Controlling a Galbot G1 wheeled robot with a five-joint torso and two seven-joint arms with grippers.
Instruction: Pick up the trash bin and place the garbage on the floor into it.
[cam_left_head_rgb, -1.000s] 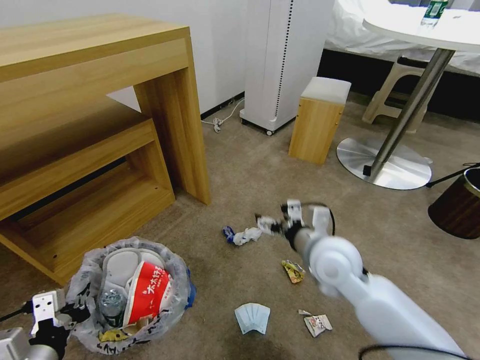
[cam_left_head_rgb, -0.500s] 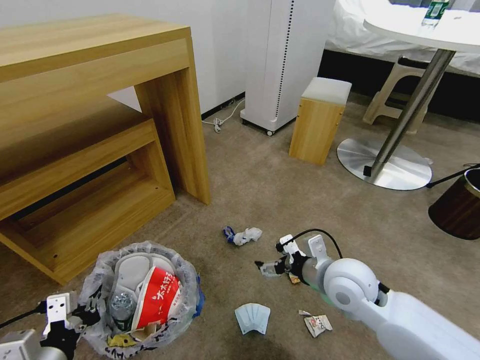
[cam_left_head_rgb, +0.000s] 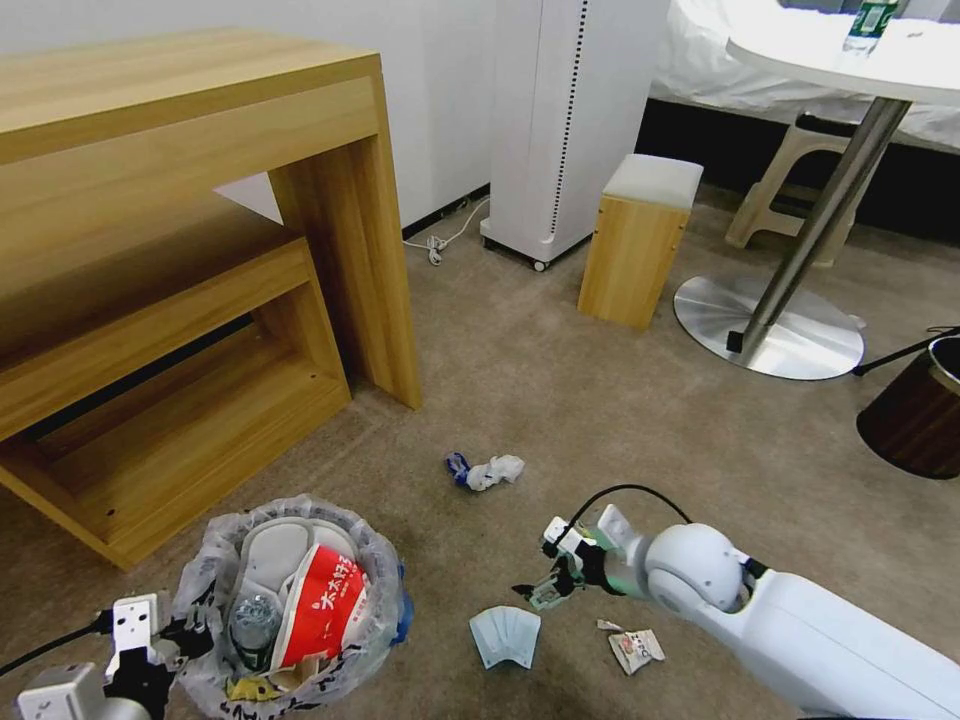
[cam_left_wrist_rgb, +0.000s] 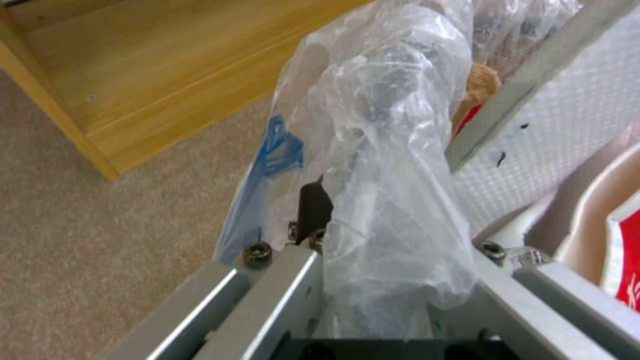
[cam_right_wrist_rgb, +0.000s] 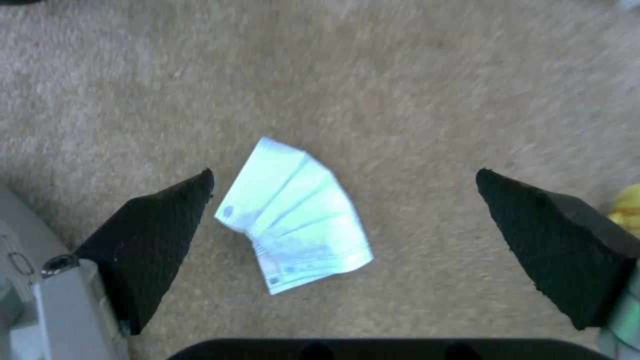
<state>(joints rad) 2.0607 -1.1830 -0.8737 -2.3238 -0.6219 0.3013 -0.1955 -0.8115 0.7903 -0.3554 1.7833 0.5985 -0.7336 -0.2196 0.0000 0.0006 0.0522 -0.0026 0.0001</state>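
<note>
Floor (cam_left_head_rgb: 560, 380): beige short-pile carpet. Landmark = blue face mask (cam_left_head_rgb: 505, 636), lying flat. Just right of it, a red-white wrapper (cam_left_head_rgb: 636, 648); beyond it, toward the wooden desk (cam_left_head_rgb: 200, 250), a crumpled white tissue w/ blue bit (cam_left_head_rgb: 485, 470). Far side of room from mask: small wooden stool (cam_left_head_rgb: 638, 240), round table base (cam_left_head_rgb: 768, 325), dark brown bin (cam_left_head_rgb: 915, 410), all standing on carpet.

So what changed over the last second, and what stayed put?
The right gripper swung back from near the crumpled white tissue toward the robot, now open over the pale blue face mask. The left gripper, shut on the bag-lined trash bin, carried it slightly right and nearer. Floor litter stayed.
</note>
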